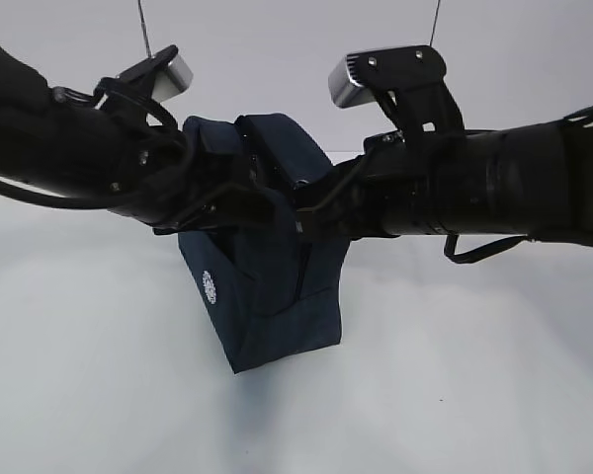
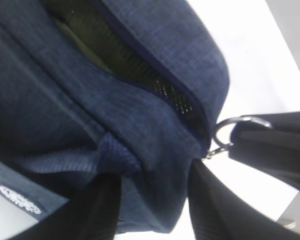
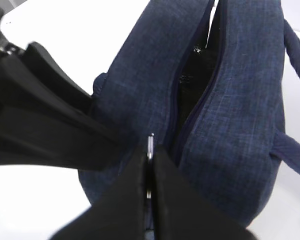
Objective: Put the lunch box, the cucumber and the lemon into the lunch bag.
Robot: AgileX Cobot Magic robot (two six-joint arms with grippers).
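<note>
My right gripper (image 3: 149, 165) pinches the ring pull (image 2: 238, 131) tight; my left gripper (image 2: 155, 200) straddles the lunch bag (image 1: 267, 296) mid-table, jaws apart, gripping nothing. Soft, floppy fabric: grab straps or ring.

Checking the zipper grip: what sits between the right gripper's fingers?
The right gripper pinches the metal ring pull of the boxy navy fabric lunch bag, per right wrist view.

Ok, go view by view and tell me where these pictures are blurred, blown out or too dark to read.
Exterior view: both arms are near-black silhouettes against a bright table. Left wrist view: lunch bag soft and close, background blown white. Right wrist view: right gripper blurred black, bag opening too dark to read inside.
</note>
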